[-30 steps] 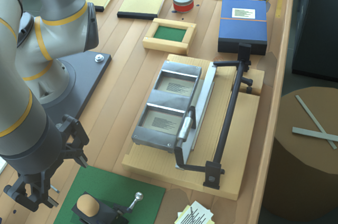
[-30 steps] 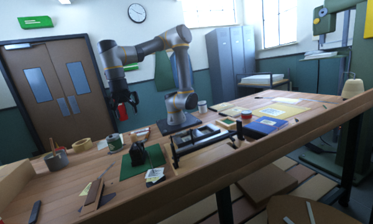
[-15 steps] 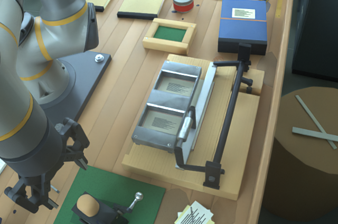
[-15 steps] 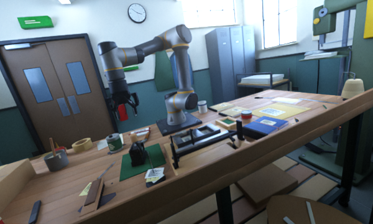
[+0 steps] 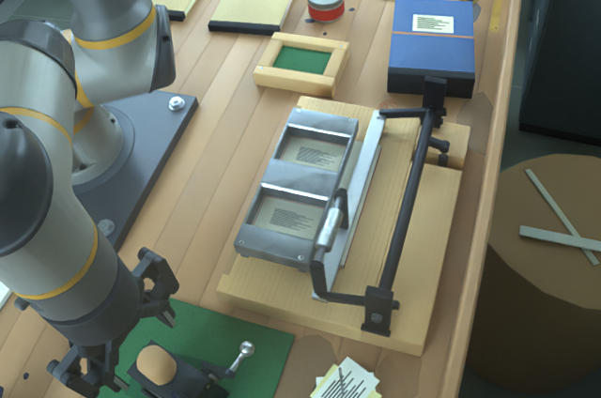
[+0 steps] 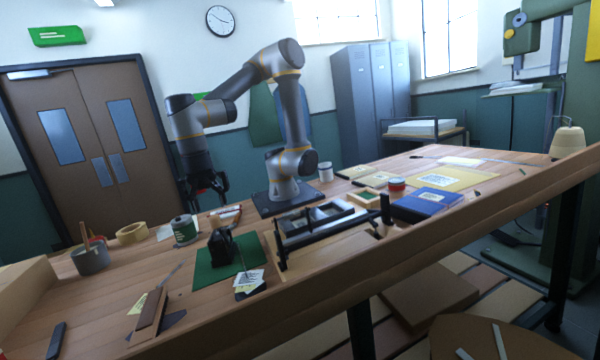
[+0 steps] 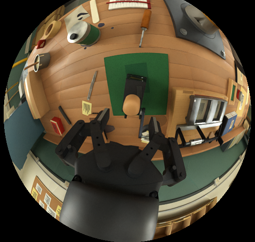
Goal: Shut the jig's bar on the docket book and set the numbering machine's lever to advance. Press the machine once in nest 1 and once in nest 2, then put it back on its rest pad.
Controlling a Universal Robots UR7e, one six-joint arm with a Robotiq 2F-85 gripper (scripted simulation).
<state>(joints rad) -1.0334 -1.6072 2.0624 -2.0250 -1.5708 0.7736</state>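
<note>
The numbering machine (image 5: 167, 368) (image 6: 220, 247) (image 7: 133, 93) is black with a rounded wooden knob. It stands upright on the green rest pad (image 5: 204, 335) (image 7: 136, 82). Its lever (image 5: 240, 357), tipped with a metal ball, sticks out toward the jig. The jig (image 5: 340, 219) (image 6: 320, 225) (image 7: 202, 113) sits on a wooden board and holds the docket book under a grey two-nest frame (image 5: 296, 190). The bar with its metal handle (image 5: 330, 224) lies down along the frame's edge. My gripper (image 5: 116, 330) (image 6: 205, 187) (image 7: 128, 122) hangs open and empty high above the machine.
The bench's front edge (image 5: 478, 219) runs just beyond the jig. A blue book (image 5: 432, 44), a wooden ink tray (image 5: 302, 63) and a red tin (image 5: 325, 2) lie behind the jig. A green can (image 7: 83, 33), a screwdriver (image 7: 144, 26) and a scalpel (image 7: 92, 84) lie around the pad.
</note>
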